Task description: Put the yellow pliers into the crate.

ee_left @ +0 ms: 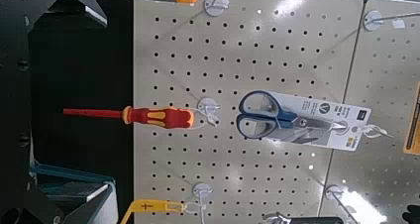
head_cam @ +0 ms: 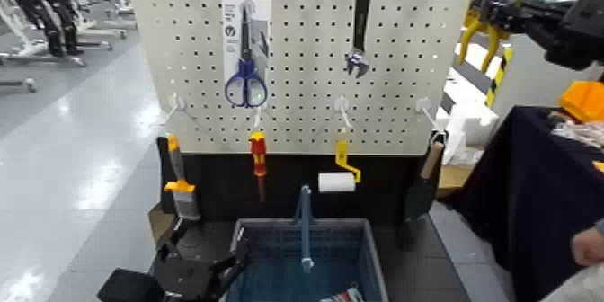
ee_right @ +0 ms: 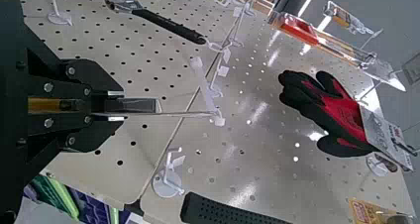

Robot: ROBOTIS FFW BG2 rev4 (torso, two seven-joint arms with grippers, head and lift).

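The right gripper (head_cam: 505, 7) is clenched on the pliers (head_cam: 491, 48) at upper right, beside the pegboard (head_cam: 306, 45); their curved yellow handles hang down, smooth and bright. The left gripper (head_cam: 199, 279) is released, fingers apart, beside the crate (head_cam: 376, 256), which is blue-grey plastic, rectangular, with long bar handle (head_cam: 306, 229).

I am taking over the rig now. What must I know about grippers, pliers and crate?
Right gripper: shut, with the yellow pliers at its fingertips, beyond the board's right edge.
Left gripper: open, empty, left of the crate.
Done: pliers appear gripped; whether free of any hook, I cannot tell.
Left: bring them over the crate, lower, release. Perhaps mind the crate's handle.
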